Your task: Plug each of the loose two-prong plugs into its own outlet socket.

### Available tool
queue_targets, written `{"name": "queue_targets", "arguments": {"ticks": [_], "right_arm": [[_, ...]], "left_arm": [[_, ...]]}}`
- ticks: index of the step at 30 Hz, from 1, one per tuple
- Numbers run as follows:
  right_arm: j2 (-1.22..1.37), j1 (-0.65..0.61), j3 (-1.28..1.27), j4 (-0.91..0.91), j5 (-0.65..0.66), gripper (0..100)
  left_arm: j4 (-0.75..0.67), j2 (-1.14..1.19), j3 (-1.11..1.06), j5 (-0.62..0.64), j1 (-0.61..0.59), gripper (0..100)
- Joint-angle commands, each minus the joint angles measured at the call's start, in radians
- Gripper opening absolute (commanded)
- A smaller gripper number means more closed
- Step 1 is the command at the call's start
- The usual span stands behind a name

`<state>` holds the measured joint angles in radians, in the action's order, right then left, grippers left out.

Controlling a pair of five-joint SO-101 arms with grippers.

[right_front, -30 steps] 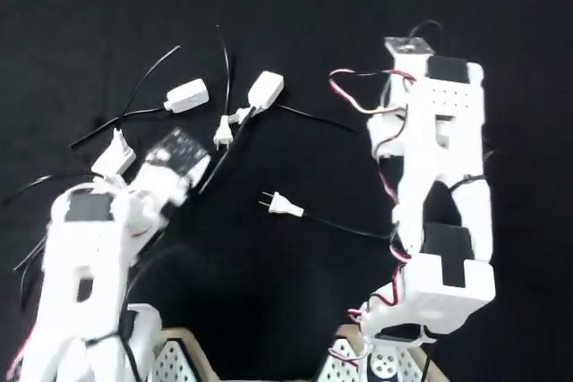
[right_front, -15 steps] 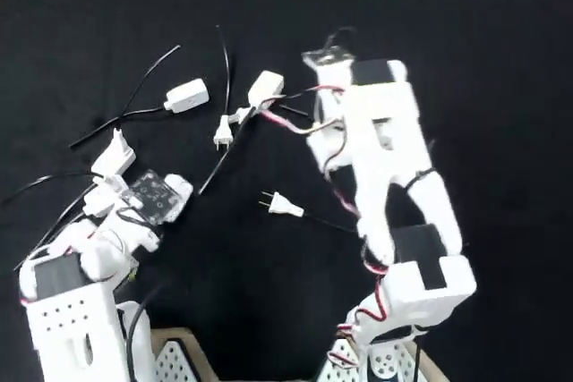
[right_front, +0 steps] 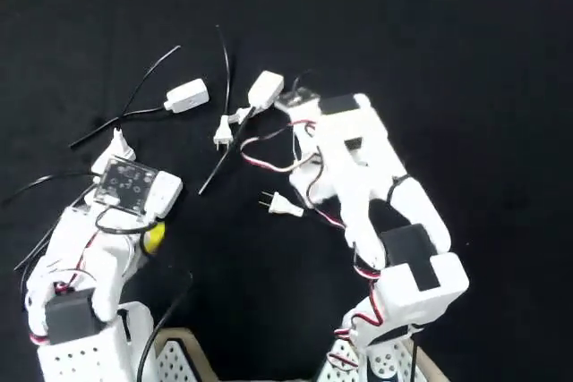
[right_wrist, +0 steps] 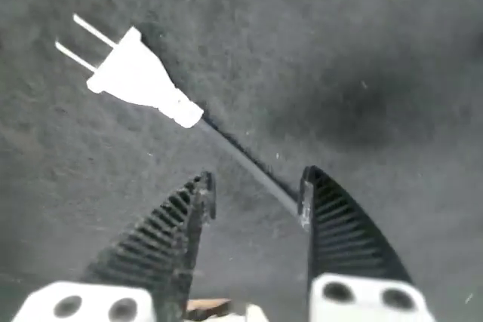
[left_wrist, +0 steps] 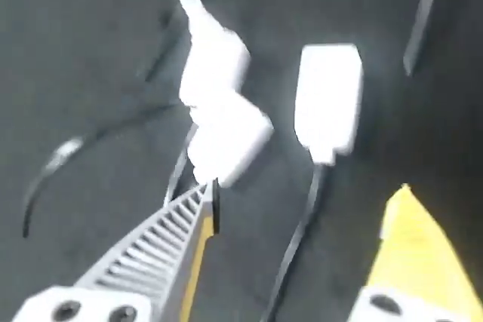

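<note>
Plug (right_wrist: 139, 81) ahead, its cable (right_wrist: 241, 156) between spread right fingers (right_wrist: 177, 228)

Left arm (right_front: 85, 261) at near left, folded, wrist turned toward far side. Left gripper (left_wrist: 302, 216) has jaws wide apart, one side grey and ribbed, other yellow. Right arm (right_front: 376, 185) stretches from near-right base toward centre, wrist bent downward. Right gripper (right_wrist: 255, 190) points down, black ribbed fingers (right_wrist: 177, 228) parted.

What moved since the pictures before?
The right arm swung left, so its open gripper is over the cable of a plug. The left arm rose a little and opened its gripper wide. Nothing was grabbed; plugs and sockets stayed put.
</note>
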<state>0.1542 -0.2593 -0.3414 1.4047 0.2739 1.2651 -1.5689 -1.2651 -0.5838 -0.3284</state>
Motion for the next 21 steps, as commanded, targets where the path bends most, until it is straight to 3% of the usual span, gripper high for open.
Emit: {"name": "queue_targets", "arguments": {"ticks": [1, 10, 18, 21], "right_arm": [[-0.015, -0.018, -0.018, -0.083, 0.117, 18.2], [-0.019, -0.118, -0.156, -0.233, 0.140, 26.5], [-0.091, -0.121, -0.240, -0.238, 0.147, 26.5], [-0.131, -0.121, -0.266, -0.241, 0.149, 26.5]], "left_arm": [[-0.158, -0.003, -0.068, 0.121, 0.015, 32], [-0.376, 0.100, -0.168, 0.281, 0.156, 33], [-0.575, 0.647, 0.027, 0.222, 0.162, 33], [-0.578, 0.862, 0.173, 0.164, 0.116, 33]]}}
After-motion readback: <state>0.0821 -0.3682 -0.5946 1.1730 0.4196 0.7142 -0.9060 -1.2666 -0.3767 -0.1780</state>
